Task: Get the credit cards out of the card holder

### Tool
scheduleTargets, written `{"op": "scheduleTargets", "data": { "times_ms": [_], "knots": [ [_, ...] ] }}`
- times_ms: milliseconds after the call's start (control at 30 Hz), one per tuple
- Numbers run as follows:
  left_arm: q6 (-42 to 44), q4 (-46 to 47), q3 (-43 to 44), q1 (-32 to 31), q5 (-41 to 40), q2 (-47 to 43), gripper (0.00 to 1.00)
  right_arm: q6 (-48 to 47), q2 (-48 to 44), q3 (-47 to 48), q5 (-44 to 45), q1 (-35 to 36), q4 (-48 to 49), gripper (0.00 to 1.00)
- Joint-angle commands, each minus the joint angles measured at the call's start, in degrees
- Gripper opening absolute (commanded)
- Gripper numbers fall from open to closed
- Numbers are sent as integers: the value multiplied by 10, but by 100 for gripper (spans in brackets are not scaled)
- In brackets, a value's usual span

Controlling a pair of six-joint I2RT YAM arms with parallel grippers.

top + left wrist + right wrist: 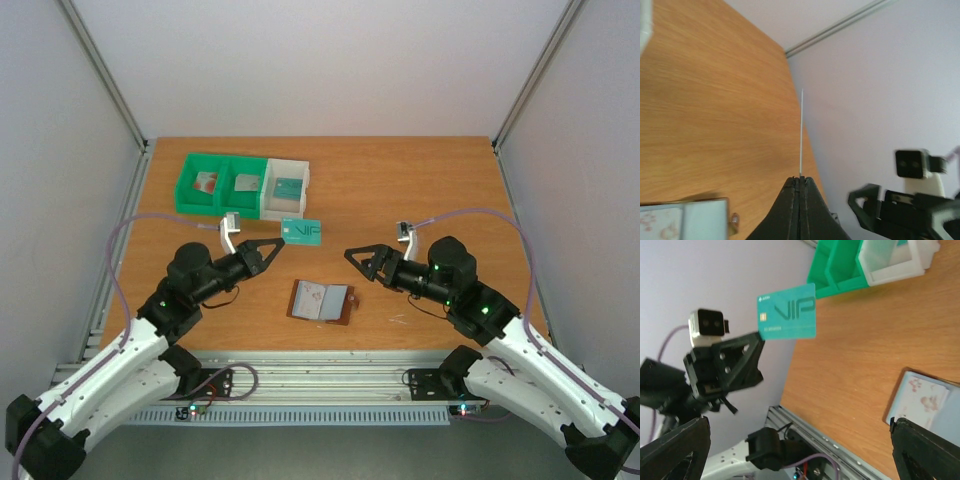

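My left gripper (pixel 277 243) is shut on one corner of a teal credit card (pixel 301 232) marked VIP and holds it in the air, just in front of the white bin. In the left wrist view the card (pixel 801 135) shows edge-on, rising from the closed fingertips (pixel 800 179). The right wrist view shows the card's face (pixel 787 317). My right gripper (pixel 360 260) stands open to the right of the card, apart from it, with nothing between its fingers (pixel 675 450). The brown card holder (pixel 322 301) lies open on the table between the arms, with its pale inner pockets (pixel 927 400) facing up.
A green two-compartment bin (pixel 190 185) and a white bin (pixel 302 190) stand at the back left. Each compartment holds a card: a red and white one and a greyish one (pixel 207 182) in the green one and a teal one (pixel 287 186) in the white one. The table's front rail runs just below the holder.
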Motion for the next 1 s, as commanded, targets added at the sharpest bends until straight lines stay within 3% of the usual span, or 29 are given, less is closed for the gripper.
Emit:
{"op": "scheduleTargets", "data": {
  "times_ms": [0,200,400,967],
  "knots": [
    [97,-112,66,56,49,35,0,-72,-31,38,12,-1,-105,98],
    [140,-148,119,146,118,129,0,-102,-48,45,14,-2,-127,98],
    [173,-172,200,204,134,252,0,-91,-42,45,-1,-1,-103,98],
    [201,-231,463,217,85,590,0,-167,35,84,30,-1,-140,98]
  ]
}}
